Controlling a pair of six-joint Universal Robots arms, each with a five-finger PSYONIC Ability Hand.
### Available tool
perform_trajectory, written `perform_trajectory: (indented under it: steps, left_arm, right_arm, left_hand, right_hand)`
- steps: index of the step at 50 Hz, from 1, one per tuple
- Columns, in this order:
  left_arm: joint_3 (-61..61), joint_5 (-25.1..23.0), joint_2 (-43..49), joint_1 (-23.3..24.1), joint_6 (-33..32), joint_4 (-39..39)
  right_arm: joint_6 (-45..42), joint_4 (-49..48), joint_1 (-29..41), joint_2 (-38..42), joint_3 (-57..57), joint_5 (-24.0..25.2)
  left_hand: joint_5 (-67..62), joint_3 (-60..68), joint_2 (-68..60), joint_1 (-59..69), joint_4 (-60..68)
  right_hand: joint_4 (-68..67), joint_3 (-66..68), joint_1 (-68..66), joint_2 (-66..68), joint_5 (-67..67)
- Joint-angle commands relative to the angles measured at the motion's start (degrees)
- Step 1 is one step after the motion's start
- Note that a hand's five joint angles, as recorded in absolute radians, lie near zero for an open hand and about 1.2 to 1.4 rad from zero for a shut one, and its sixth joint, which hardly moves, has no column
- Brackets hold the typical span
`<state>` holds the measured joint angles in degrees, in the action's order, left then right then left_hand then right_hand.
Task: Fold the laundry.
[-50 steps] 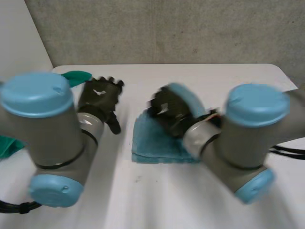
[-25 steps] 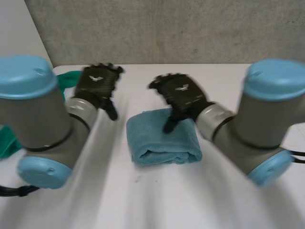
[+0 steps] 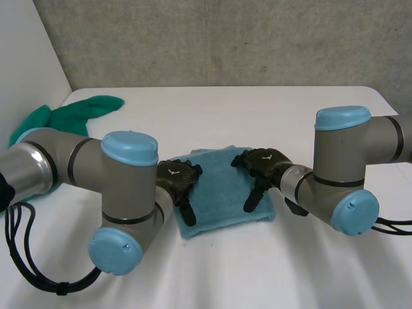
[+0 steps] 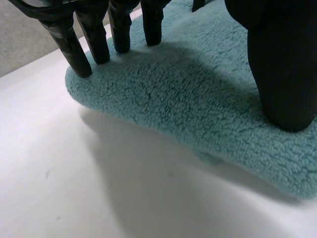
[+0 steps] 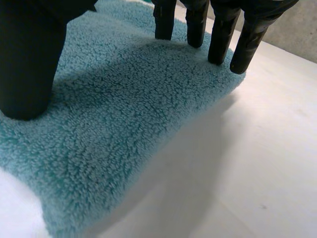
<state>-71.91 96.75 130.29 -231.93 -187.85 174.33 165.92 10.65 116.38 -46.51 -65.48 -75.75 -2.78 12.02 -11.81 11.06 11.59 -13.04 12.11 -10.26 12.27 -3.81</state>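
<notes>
1. a folded teal towel [image 3: 222,196] is seen lying flat near the middle of the white tabletop [image 3: 270,116], and its near edge looks thick and rounded.
2. the left hand [image 3: 179,182] is set on the towel's left edge. its fingers [image 4: 74,47] are held straight and apart, with the tips pressed into the pile and nothing clamped.
3. the right hand [image 3: 262,168] is set on the towel's right side. its fingers [image 5: 243,49] are likewise straight and spread, with the tips resting near the edge and nothing pinched.
4. a green cloth [image 3: 67,114] is seen bunched at the far left corner of the tabletop, well apart from the towel.
5. the towel is judged soft, thick and light. it can be expected to sag when lifted and to give under pressure. its fleecy pile should be gripped easily by the fingers, though it may slide on the smooth tabletop.
6. hold is best taken at the two corners of one edge, with all layers pinched together, so that the stack is not peeled apart if a further fold is made.
</notes>
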Motion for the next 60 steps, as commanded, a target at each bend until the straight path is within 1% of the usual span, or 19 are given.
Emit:
perform_trajectory:
  steps: [1, 3, 4, 7, 8, 10, 11, 14, 18, 22, 26, 29, 32, 38, 49, 54, 60]
  left_arm:
    - [0.0, -0.3, -1.4, -0.1, 0.0, -0.3]
    - [-0.2, -0.3, -2.8, -0.1, 0.0, -0.3]
    - [-0.3, -0.3, -3.6, -0.1, 0.0, -0.3]
    - [-1.3, -0.4, -7.2, 0.0, 0.3, 0.2]
    - [-1.8, -0.3, -8.9, 0.0, 0.6, 0.4]
    - [-2.5, -0.3, -10.4, -0.1, 0.8, 0.5]
    - [-3.4, -0.3, -12.1, -0.3, 0.9, 0.6]
    - [-5.0, -0.2, -14.2, -0.5, 1.0, 1.1]
    - [-8.2, -0.3, -17.0, -1.2, 1.0, 2.1]
    - [-11.2, -0.3, -18.5, -1.4, 1.1, 3.1]
    - [-13.7, -0.3, -19.0, -1.5, 1.1, 4.2]
    - [-15.1, -0.3, -19.1, -1.7, 1.1, 4.6]
    - [-15.9, -0.3, -19.2, -1.9, 1.3, 4.7]
    - [-17.6, -0.4, -19.9, -3.8, 3.5, 5.1]
    - [-18.0, -0.6, -20.4, -5.1, 4.7, 5.3]
    - [-18.1, -0.5, -20.4, -5.4, 4.7, 5.3]
    - [-18.9, -0.5, -20.4, -5.5, 4.7, 5.9]
  right_arm:
    - [-2.9, -0.5, -0.5, -5.7, -3.8, -0.6]
    - [-2.6, -1.2, -0.7, -8.3, -6.0, -0.4]
    - [-2.1, -2.8, -1.2, -10.9, -8.1, -0.5]
    - [-0.2, -6.6, -3.1, -15.1, -12.3, -0.9]
    - [1.8, -9.0, -5.1, -18.1, -15.8, -1.1]
    - [3.8, -10.4, -6.6, -20.2, -18.1, -1.2]
    - [6.1, -11.1, -8.3, -21.9, -20.7, -1.0]
    - [10.4, -11.1, -11.3, -23.2, -24.9, -0.5]
    - [12.7, -11.0, -13.0, -23.3, -29.7, 0.4]
    - [12.6, -11.5, -13.4, -22.4, -32.9, 2.5]
    - [13.3, -12.1, -12.9, -19.1, -33.1, 5.2]
    - [13.5, -12.8, -12.8, -17.2, -32.9, 6.0]
    - [14.0, -13.8, -12.0, -16.2, -32.2, 5.9]
    - [19.9, -14.3, -8.5, -12.5, -27.8, 6.2]
    - [21.4, -14.4, -4.0, -7.9, -21.5, 5.9]
    - [21.4, -14.4, -3.2, -6.0, -19.5, 5.7]
    - [22.1, -14.4, -2.3, -3.5, -16.7, 5.5]
  left_hand:
    - [-0.1, 0.9, -1.1, 1.9, 1.3]
    - [-0.1, 0.9, -1.1, 1.9, 1.3]
    - [-0.1, 0.9, -1.1, 1.9, 1.3]
    - [0.0, 0.7, -0.9, 1.7, 1.2]
    - [0.2, 0.5, -0.8, 1.5, 1.0]
    - [0.2, 0.5, -0.8, 1.5, 1.0]
    - [0.2, 0.5, -0.8, 1.5, 1.0]
    - [0.2, 0.5, -0.8, 1.5, 1.0]
    - [0.2, 0.5, -0.8, 1.5, 1.0]
    - [0.2, 0.5, -0.8, 1.5, 1.0]
    - [0.2, 0.5, -0.8, 1.5, 1.0]
    - [0.2, 0.5, -0.8, 1.5, 1.0]
    - [0.2, 0.5, -0.8, 1.5, 1.0]
    - [0.2, 0.5, -0.8, 1.5, 1.0]
    - [0.2, 0.5, -0.8, 1.5, 1.0]
    - [0.2, 0.5, -0.8, 1.5, 1.0]
    - [0.2, 0.5, -0.8, 1.5, 1.0]
  right_hand:
    - [3.0, -2.1, 0.3, -2.3, 3.8]
    - [3.0, -2.1, 0.3, -2.3, 3.8]
    - [3.0, -2.1, 0.3, -2.3, 3.8]
    - [3.0, -2.1, 0.3, -2.3, 3.8]
    - [3.0, -2.1, 0.3, -2.3, 3.8]
    - [3.0, -2.1, 0.3, -2.3, 3.8]
    - [3.0, -2.1, 0.3, -2.3, 3.8]
    - [3.0, -2.1, 0.3, -2.3, 3.8]
    - [3.0, -2.1, 0.3, -2.3, 3.8]
    - [3.0, -2.1, 0.3, -2.3, 3.8]
    - [2.6, -1.7, -0.1, -1.9, 3.4]
    - [-0.4, 1.3, -3.2, 1.2, 0.4]
    - [-0.7, 1.7, -3.5, 1.5, 0.0]
    - [-0.9, 1.8, -3.7, 1.7, -0.1]
    - [-2.3, 3.2, -5.0, 3.0, -1.5]
    - [-5.8, 6.7, -8.6, 6.6, -5.0]
    - [-13.7, 14.6, -16.5, 14.5, -12.9]
